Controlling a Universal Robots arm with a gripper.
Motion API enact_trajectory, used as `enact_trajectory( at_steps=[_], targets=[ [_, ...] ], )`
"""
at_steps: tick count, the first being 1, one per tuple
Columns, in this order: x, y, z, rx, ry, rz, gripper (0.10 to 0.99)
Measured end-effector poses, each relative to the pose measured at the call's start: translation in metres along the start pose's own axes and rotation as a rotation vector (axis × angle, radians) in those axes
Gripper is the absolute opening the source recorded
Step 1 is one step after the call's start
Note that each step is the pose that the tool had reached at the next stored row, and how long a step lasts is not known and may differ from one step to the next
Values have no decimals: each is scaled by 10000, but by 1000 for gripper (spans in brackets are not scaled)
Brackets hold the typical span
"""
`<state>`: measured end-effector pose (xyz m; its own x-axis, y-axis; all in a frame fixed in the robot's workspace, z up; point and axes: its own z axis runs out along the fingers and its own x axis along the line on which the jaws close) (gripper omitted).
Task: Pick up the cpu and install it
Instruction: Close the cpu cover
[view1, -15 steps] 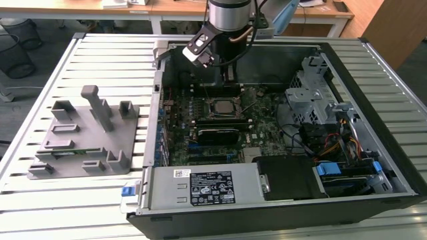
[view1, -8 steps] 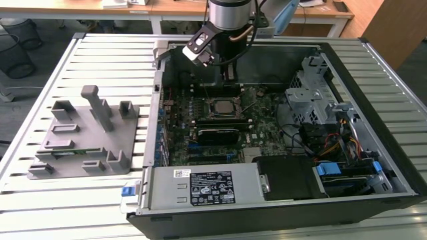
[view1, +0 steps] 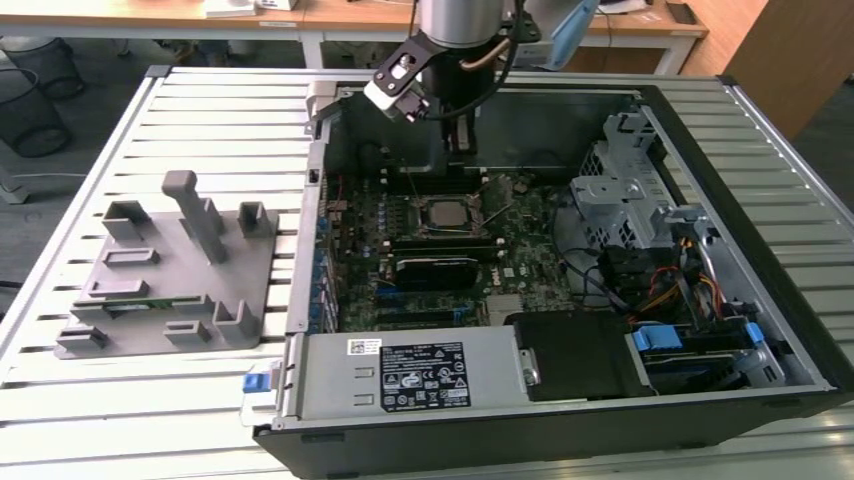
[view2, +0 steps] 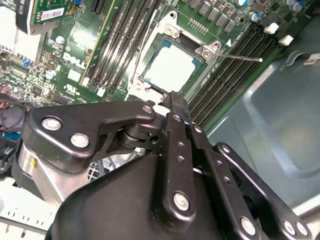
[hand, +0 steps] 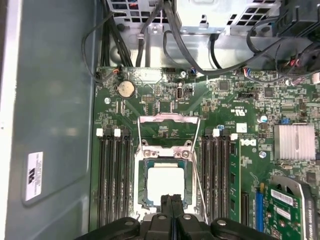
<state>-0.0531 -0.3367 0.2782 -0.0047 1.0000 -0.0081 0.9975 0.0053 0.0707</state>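
The cpu (hand: 164, 182) lies flat in the motherboard socket, its silvery top plate showing inside the metal frame. It appears too in the second wrist view as the cpu (view2: 170, 67) and in the exterior view as the cpu (view1: 441, 213). The socket's load plate (hand: 169, 125) stands swung open beside it, and the thin lever (view2: 240, 56) sticks out to one side. My gripper (hand: 172, 201) hangs just above the cpu's edge, shut with nothing between its fingers. The gripper (view1: 458, 145) sits inside the open case near its far wall; its black linkage and gripper (view2: 176, 102) point down at the socket.
Memory slots (hand: 114, 180) flank the socket on both sides. A finned heatsink (hand: 295, 141) and a coin battery (hand: 126, 89) sit on the board. The case holds a power supply (view1: 414, 375) and drive cage (view1: 621, 195). A grey fixture (view1: 174, 270) stands on the exterior view's left.
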Motion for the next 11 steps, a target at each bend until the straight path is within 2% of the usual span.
enact_trajectory(
  at_steps=[3,7,11],
  targets=[
    [-3,4,-52,0,1,-1,106],
    [-37,6,-54,-1,2,0,106],
    [-45,43,-53,29,0,0,106]
  ],
)
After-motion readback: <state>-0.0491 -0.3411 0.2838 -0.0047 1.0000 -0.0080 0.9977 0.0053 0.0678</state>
